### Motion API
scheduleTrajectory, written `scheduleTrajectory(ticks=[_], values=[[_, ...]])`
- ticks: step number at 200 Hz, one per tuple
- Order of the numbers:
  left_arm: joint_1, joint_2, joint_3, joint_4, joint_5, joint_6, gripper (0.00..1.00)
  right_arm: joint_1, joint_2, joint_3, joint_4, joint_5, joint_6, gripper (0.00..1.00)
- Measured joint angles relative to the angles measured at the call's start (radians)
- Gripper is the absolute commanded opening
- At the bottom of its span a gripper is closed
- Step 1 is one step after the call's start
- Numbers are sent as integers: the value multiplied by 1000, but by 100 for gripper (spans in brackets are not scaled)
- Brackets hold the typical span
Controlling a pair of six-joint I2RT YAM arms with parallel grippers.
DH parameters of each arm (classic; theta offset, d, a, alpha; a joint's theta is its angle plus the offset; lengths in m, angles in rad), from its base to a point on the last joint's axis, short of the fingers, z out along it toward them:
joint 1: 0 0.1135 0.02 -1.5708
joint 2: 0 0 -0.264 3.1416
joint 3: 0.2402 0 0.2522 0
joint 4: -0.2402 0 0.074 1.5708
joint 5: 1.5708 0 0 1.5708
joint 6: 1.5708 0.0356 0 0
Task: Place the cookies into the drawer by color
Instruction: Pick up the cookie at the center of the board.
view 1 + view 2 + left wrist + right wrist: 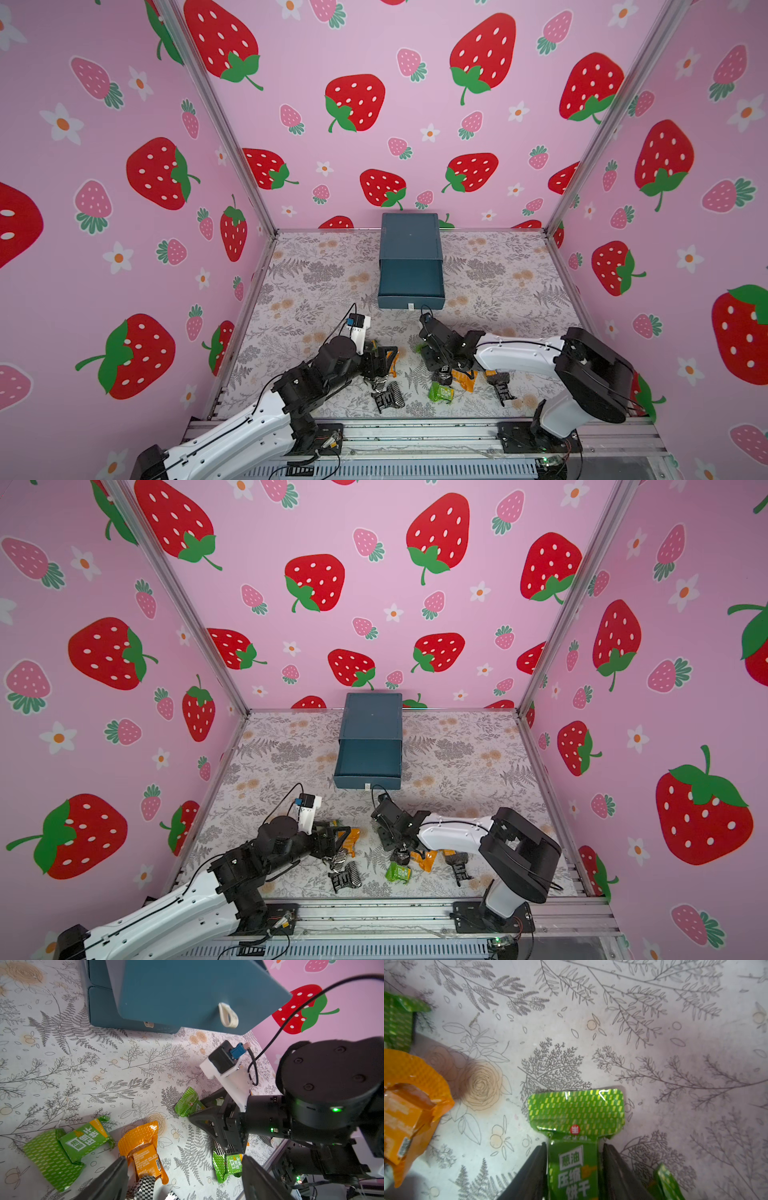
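The dark teal drawer (409, 239) (370, 719) stands at the back middle, and its top one (410, 278) is pulled out, showing a bare inside. In the right wrist view my right gripper (574, 1147) is part open around a green cookie (576, 1109), one finger on each side of it, low over the cloth (422, 347). My left gripper (184, 1159) hangs open above an orange cookie (143, 1147) and a black checked cookie (145, 1186). More cookies lie near the front: green (440, 392), orange (465, 378), black (388, 397).
The floral cloth (324, 282) covers the table inside pink strawberry walls. A metal rail (415, 432) runs along the front edge. A white pull tab (228, 1015) hangs from the open drawer's front. Two more green cookies (66, 1147) (228, 1164) lie beside the left gripper.
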Motion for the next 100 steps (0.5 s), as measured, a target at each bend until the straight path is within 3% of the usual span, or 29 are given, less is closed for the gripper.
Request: scheduleTrajectory(ticks=[65, 100], values=[[0, -1, 0, 18, 3, -5, 89, 6, -8, 10, -24, -13, 8, 29], [3, -64, 1, 35, 31, -18, 89, 6, -146, 13, -35, -54, 8, 27]])
